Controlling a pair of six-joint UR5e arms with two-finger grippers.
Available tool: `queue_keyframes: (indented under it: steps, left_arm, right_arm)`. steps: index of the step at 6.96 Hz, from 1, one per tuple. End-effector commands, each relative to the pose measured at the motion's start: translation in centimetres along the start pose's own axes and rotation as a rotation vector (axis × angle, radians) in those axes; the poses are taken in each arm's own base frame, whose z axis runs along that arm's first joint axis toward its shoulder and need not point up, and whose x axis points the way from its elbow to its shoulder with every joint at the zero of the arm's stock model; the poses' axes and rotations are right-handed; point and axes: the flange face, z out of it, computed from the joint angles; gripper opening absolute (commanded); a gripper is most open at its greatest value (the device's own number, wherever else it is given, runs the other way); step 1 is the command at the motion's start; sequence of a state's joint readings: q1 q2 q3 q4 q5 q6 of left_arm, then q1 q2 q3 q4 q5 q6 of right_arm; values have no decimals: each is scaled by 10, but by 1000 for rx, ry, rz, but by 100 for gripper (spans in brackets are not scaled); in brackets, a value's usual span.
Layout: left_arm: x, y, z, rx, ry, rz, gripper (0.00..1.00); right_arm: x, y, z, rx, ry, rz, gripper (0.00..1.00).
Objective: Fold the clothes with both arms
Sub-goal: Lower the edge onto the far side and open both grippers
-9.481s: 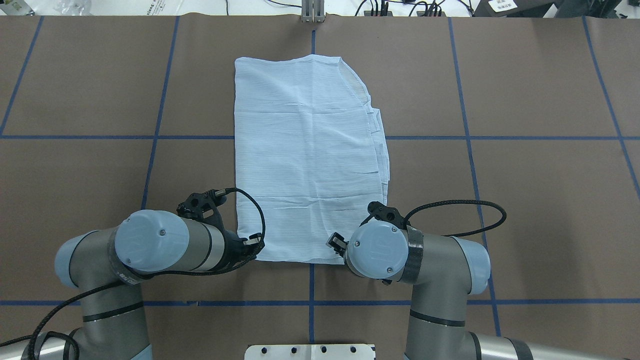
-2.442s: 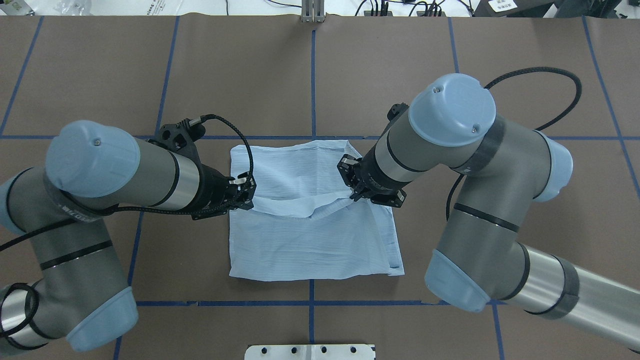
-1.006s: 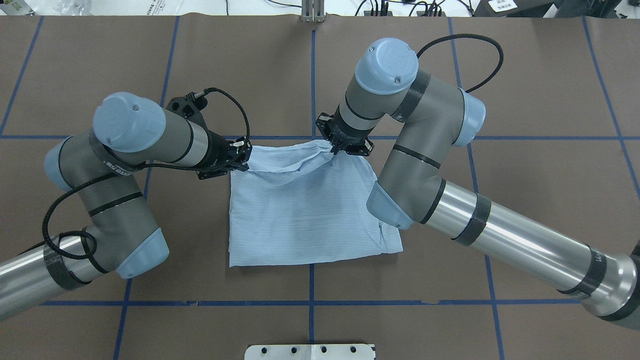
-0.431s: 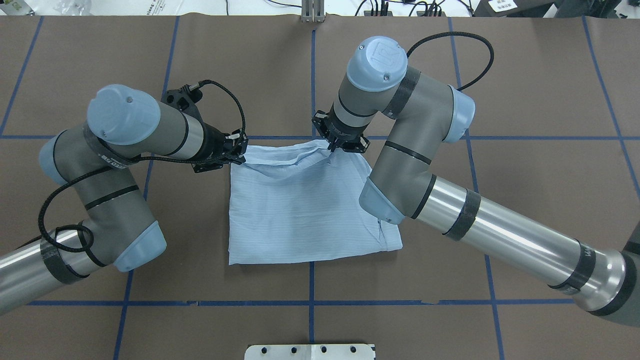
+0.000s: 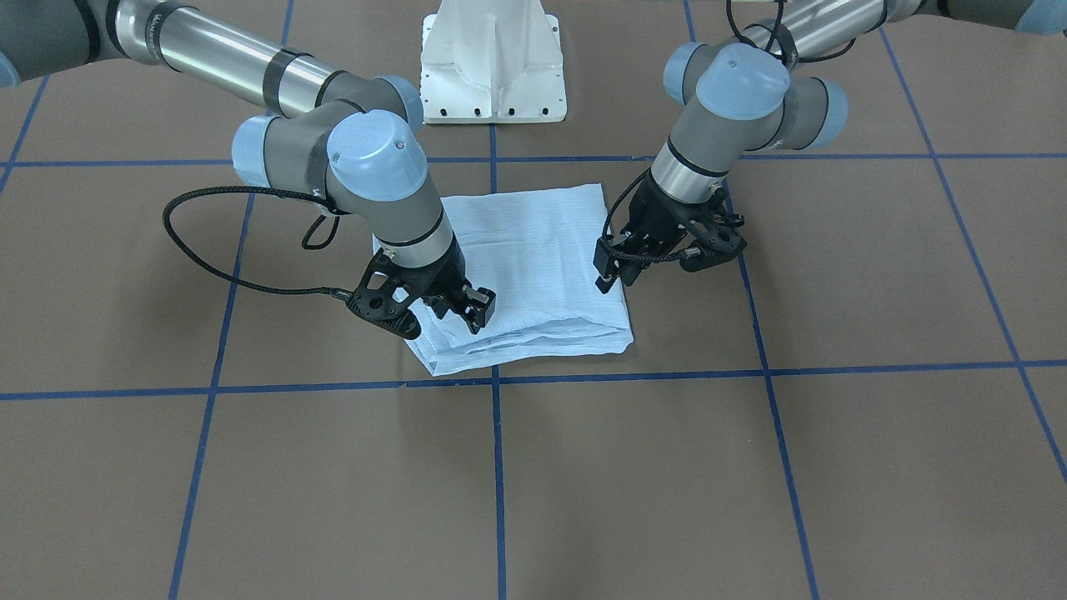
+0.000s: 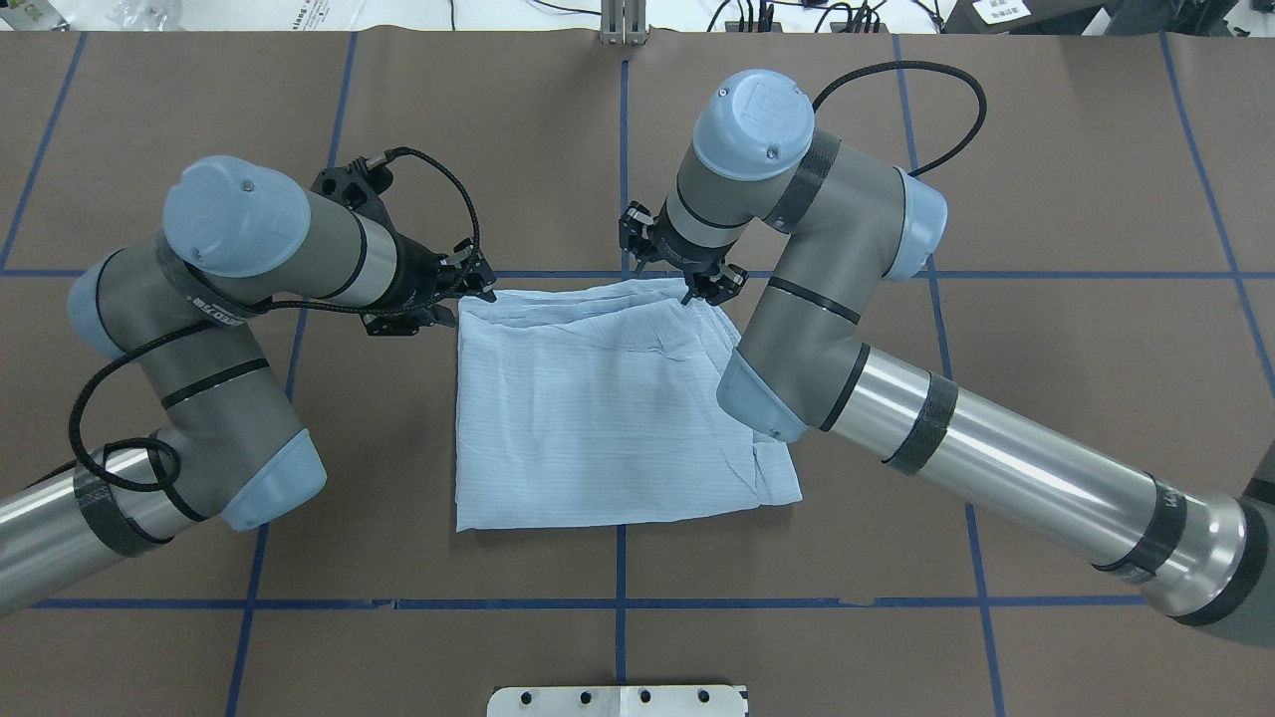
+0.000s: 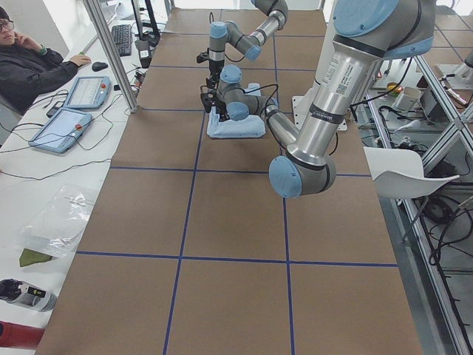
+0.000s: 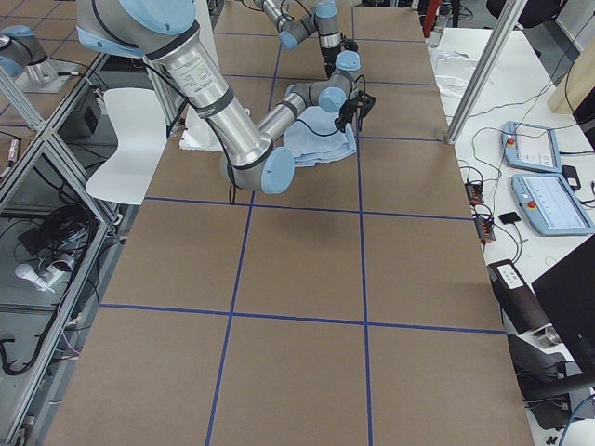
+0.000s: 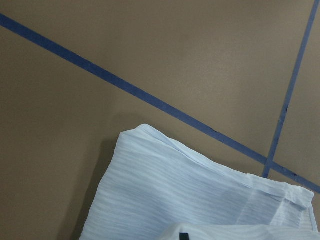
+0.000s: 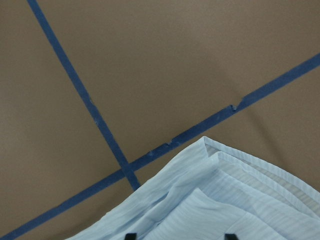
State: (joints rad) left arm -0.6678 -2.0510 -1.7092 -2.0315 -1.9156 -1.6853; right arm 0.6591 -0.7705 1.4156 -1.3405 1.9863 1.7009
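Note:
The light-blue shirt [image 6: 598,398] lies folded in half as a rough square at the table's middle, its layered far edge flat on the table; it also shows in the front view [image 5: 533,250]. My left gripper [image 6: 478,289] hovers at the far left corner of the shirt, jaws apart and empty, seen on the right in the front view [image 5: 614,279]. My right gripper [image 6: 697,289] is over the far right corner, jaws apart and empty, on the left in the front view [image 5: 477,312]. Both wrist views look down on stacked shirt corners [image 9: 175,195] [image 10: 225,200].
Blue tape lines [image 6: 623,149] grid the brown table. The white pedestal base [image 5: 492,58] stands behind the shirt. An operator [image 7: 29,59] and tablets [image 7: 85,92] are beside the table's far side. Cables lie along the far edge [image 6: 797,15].
Both grippers carried the shirt's near hem up to its far edge, folding it in half. Since 0.4 s ago they have opened and the raised edge has dropped flat.

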Motion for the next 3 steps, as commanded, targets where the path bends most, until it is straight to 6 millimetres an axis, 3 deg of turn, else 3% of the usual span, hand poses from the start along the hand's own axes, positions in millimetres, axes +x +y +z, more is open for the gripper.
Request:
queue_keyframes:
  steps: [1,2,3]
  left_arm:
    - [-1,-10,-5,12,-1,-6,99]
    - [-4,-18,-10,26,0,-8,99]
    - [-7,-31,-20,46,0,40,99]
  right_arm:
    - [-2,-9,-11,9,-13,-48,100]
    - [4,-27,-31,24,-26,-104,100]
    - [27,-56,-41,53,-1,-140,100]
